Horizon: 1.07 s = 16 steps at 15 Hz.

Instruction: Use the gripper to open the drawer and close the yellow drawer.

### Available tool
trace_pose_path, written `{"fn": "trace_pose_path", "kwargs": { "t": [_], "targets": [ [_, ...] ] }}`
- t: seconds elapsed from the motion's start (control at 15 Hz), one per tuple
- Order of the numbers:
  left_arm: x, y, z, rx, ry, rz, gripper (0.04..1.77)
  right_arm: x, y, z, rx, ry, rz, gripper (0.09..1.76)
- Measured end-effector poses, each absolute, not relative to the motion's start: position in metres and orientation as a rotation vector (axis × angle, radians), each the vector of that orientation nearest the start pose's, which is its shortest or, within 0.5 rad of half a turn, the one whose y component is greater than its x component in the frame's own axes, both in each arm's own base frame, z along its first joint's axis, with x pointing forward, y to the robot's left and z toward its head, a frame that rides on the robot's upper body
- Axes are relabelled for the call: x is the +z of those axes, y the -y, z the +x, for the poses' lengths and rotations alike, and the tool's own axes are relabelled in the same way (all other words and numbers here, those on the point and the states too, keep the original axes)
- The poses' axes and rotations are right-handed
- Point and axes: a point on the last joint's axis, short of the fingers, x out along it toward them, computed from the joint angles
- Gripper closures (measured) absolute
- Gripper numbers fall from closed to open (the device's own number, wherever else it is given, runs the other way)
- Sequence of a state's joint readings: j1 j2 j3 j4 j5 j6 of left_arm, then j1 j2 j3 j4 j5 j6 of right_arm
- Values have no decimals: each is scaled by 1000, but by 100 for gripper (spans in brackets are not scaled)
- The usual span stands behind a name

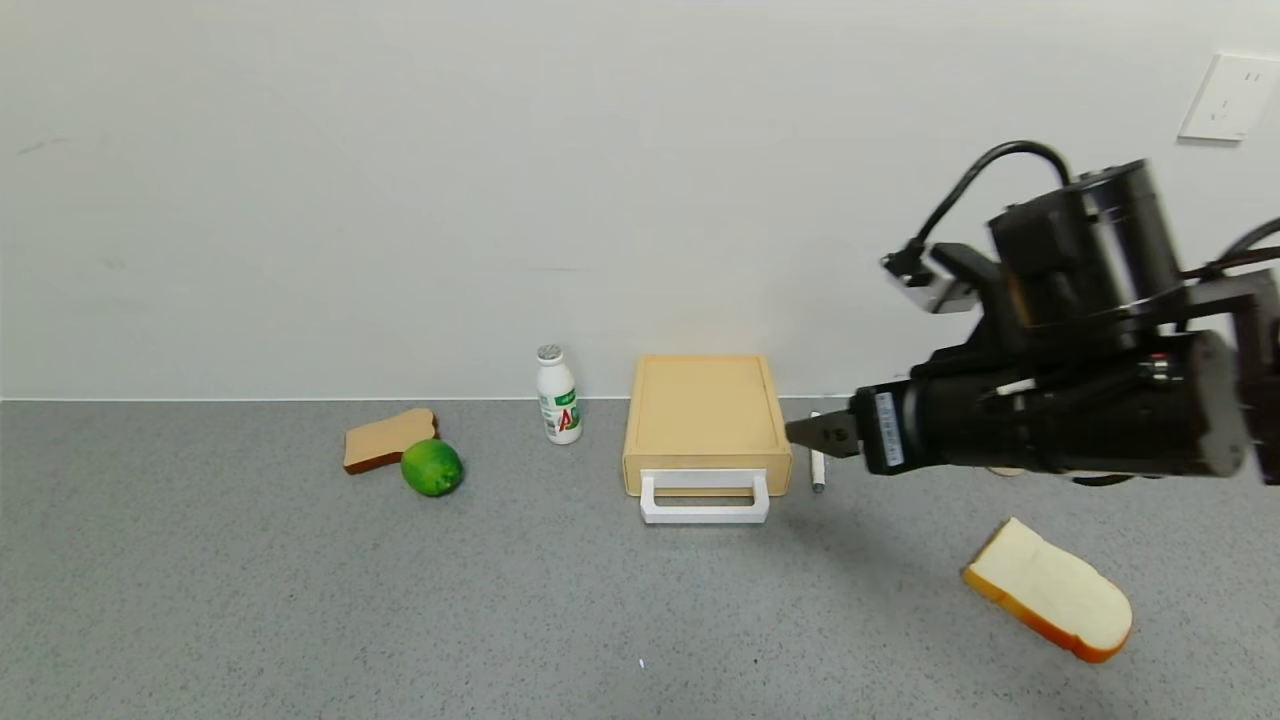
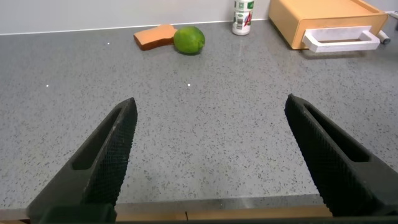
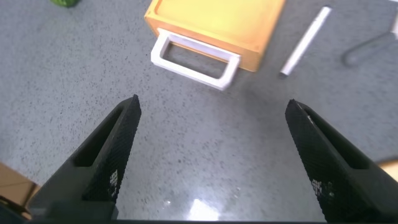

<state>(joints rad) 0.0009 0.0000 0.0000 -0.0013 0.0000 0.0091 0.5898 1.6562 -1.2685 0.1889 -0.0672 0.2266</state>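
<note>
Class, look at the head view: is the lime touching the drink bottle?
No, the lime rests against a bread slice, with bare countertop between it and the bottle.

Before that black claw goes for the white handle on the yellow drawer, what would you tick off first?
1. Drawer shut in its case: ok.
2. White handle free, nothing over it: ok.
3. Right gripper open, above the counter, short of the handle: ok.
4. White pen lies beside the drawer, near the approach: not ok.
5. Left gripper open, parked far off: ok.
6. Lime and bottle clear of the drawer's path: ok.
</note>
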Motion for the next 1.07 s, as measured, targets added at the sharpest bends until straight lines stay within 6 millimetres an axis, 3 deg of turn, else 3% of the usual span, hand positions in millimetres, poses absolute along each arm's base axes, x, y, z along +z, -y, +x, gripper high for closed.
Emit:
{"fn": "trace_pose_path", "kwargs": {
  "t": [0.2,0.4,0.67,1.07],
  "targets": [
    [76,0,-23,1,1,9,9,259,-110,222,454,-559,66,14],
    [76,0,-23,0,1,9,9,263,-71,188,450,-502,99,14],
    [76,0,-23,0,1,9,9,258,-44,145,401,-392,125,14],
    [76,0,-23,1,1,9,9,240,-19,72,281,-297,127,14]
  ]
}}
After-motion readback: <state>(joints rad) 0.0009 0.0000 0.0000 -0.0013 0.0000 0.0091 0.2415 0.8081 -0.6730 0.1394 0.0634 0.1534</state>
